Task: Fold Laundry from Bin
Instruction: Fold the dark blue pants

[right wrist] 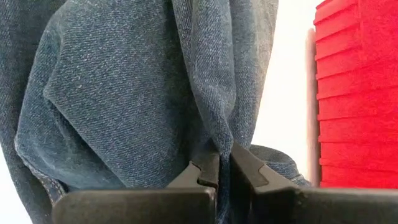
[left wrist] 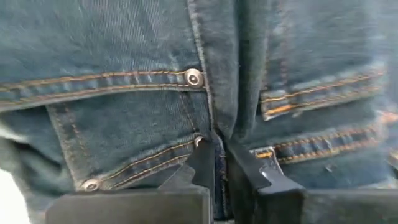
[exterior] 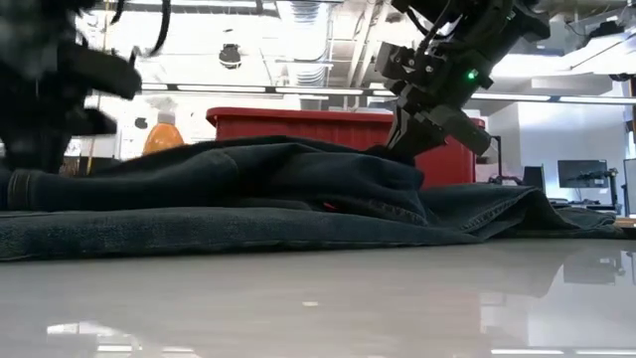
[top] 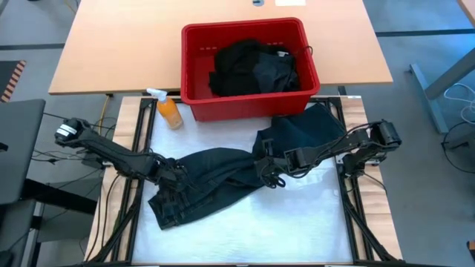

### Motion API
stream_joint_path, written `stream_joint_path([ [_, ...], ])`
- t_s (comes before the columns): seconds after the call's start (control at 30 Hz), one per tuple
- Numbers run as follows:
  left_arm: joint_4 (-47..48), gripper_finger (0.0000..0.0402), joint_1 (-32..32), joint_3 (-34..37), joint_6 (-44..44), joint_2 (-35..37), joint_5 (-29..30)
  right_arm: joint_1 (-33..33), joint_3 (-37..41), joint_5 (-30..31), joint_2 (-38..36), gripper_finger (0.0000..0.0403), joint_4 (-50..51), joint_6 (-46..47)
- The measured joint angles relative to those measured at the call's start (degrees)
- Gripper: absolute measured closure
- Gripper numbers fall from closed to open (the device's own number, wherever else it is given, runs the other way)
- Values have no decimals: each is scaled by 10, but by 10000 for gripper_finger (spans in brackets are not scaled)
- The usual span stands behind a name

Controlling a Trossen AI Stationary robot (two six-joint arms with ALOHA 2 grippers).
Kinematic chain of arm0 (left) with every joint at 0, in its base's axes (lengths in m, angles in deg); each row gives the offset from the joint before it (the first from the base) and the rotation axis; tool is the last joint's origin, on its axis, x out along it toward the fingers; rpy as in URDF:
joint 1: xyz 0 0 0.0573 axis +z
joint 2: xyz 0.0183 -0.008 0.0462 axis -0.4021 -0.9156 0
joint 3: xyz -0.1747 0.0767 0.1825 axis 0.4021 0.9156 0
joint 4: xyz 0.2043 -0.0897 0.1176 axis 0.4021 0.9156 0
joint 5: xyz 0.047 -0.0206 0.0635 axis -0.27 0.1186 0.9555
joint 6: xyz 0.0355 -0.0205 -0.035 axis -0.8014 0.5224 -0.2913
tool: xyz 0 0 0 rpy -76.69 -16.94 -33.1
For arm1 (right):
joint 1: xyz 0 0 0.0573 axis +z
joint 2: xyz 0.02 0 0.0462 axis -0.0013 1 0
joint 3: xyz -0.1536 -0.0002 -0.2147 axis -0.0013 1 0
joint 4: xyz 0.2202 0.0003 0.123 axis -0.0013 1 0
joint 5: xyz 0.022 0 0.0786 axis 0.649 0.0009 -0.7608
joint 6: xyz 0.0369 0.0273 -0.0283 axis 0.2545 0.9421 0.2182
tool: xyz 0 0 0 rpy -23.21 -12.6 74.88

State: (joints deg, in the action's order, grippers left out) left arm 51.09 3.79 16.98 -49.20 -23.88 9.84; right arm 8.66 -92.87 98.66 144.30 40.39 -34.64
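A pair of dark blue denim jeans lay crumpled across the white surface, just in front of the red ribbed plastic bin, which stood at the far edge with more dark cloth heaped inside. The jeans looked to have been dragged out and spread so that both arms could get at them, one at the waistband end and one near the middle.

The left hand sat low at the waistband end, its fingers pinched shut on a ridge of denim. The right hand was closed on a fold nearer the bin, lifting that fold a little clear of the rest. I judged the pair were holding the waistband end and the middle to pull the garment flat before any fold was made.

From overhead I could take in the whole lie of the jeans, and a small orange spray bottle standing beside the bin's left corner, but no fine detail of the grips themselves. The left wrist camera made up for that: rivets, orange stitching and a pocket seam, with the fingertips nipped on the seam between pockets. The right wrist camera showed plain twill gathered between its fingertips, with the bin's ribbed wall close alongside. The level view alone showed how the cloth humped up under the right hand.
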Motion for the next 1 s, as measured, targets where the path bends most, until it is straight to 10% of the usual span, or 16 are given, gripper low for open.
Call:
stream_joint_path([
  [0.5,416,400,10,-394,-26,66,255,-114,-29,27,-139,371,-16,-81],
  [1.0,422,401,65,-428,-83,75,224,-198,-28,-15,-52,373,-245,-430],
])
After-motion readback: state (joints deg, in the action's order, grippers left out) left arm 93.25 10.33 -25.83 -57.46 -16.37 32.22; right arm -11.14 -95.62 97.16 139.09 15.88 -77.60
